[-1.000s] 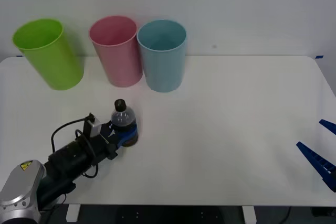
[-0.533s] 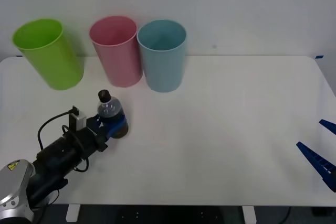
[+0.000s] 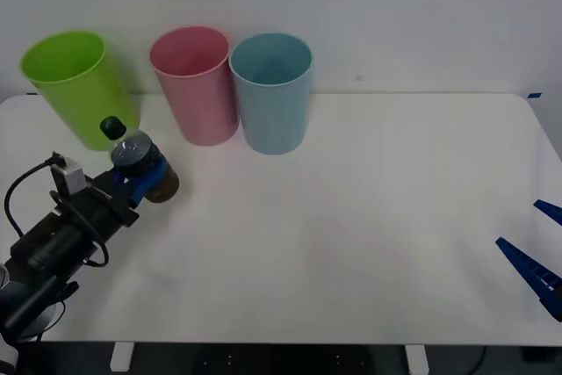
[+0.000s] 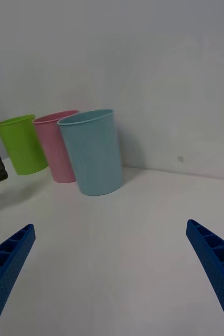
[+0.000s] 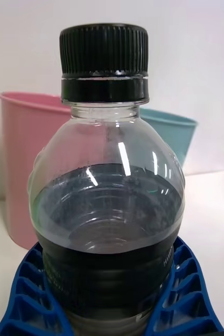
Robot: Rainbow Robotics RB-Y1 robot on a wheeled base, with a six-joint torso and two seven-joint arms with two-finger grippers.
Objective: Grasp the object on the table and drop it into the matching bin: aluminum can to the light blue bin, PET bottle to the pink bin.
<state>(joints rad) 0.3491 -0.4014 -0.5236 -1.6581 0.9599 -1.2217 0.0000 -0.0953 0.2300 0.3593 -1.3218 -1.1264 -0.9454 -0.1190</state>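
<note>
The carry is under way: the left gripper has its blue fingers clamped round the lower body of the PET bottle, held above the left part of the table in front of the lime green bin. The bottle's long axis leans, black cap up and tipped towards the left. Next, I'd judge, it must travel up and over the rim of the pink bin, not the light blue bin. The right gripper waits at the table's right edge, fingers spread wide and empty
</note>
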